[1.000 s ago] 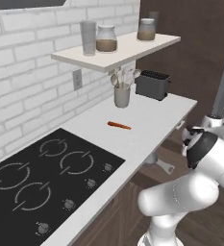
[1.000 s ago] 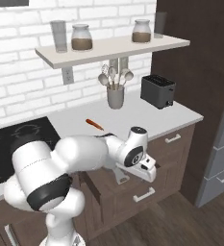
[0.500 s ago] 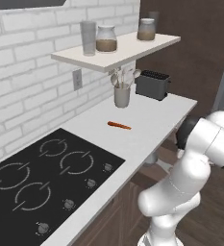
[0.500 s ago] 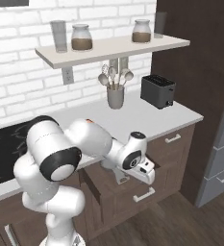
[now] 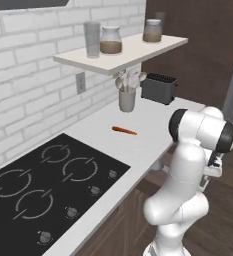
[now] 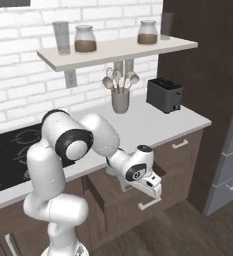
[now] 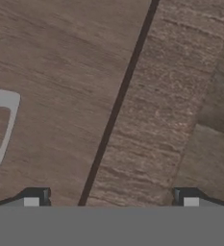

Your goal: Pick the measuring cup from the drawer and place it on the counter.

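The dark brown drawer (image 6: 125,212) stands pulled out under the counter (image 6: 153,117), its pale bar handle (image 6: 149,204) on the front panel. My gripper (image 6: 152,191) hangs just above that front panel. In the hand view brown wood grain with a dark seam lies close ahead, and the measuring cup's pale handle (image 7: 0,125) sits at the left. The gripper (image 7: 111,202) is open, fingertips (image 7: 31,201) wide apart with nothing between them. The measuring cup is partly visible in the base views.
On the counter (image 5: 148,130) lie a thin orange-red stick (image 5: 124,130), a grey cylinder of white spoons (image 5: 127,99) and a black toaster (image 5: 159,88). The black cooktop (image 5: 53,185) is at the left. A wall shelf (image 5: 123,52) holds jars. A closed drawer (image 6: 180,150) sits to the right.
The arm's elbow and shoulder have folded up and back toward the base. The hand has stayed by the drawer front, dropping slightly. The drawer has not visibly moved.
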{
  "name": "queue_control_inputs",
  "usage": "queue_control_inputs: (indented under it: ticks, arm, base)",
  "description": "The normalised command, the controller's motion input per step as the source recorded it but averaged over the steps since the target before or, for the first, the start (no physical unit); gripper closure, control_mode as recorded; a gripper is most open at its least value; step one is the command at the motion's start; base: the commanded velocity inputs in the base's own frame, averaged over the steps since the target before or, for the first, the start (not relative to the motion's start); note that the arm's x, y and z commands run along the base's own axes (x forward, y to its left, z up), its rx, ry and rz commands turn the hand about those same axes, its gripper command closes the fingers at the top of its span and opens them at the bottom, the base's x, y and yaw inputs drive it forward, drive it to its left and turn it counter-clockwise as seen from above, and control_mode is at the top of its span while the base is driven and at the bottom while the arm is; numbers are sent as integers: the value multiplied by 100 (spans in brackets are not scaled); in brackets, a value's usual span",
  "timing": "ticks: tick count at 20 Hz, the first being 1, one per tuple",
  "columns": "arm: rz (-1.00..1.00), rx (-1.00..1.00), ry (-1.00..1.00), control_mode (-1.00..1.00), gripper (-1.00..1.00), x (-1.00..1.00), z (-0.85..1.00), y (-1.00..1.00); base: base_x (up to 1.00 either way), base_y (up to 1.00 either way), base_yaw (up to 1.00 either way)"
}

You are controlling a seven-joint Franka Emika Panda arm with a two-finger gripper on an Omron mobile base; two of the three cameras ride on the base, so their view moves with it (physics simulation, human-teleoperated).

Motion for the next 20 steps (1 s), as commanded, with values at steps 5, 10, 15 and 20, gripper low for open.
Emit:
queue_control_inputs:
  ticks: [5, 10, 15, 20]
  arm:
    - [-7, 2, 9, -100, -100, -42, -46, -39]
    - [-4, 18, 12, -100, -100, -100, 0, -100]
    - [0, 19, 3, -100, -100, -100, -3, -100]
    - [0, 14, 0, -100, -100, -92, 46, -78]
  base:
    - [0, 0, 0]
    - [0, 0, 0]
    - [0, 0, 0]
    - [0, 0, 0]
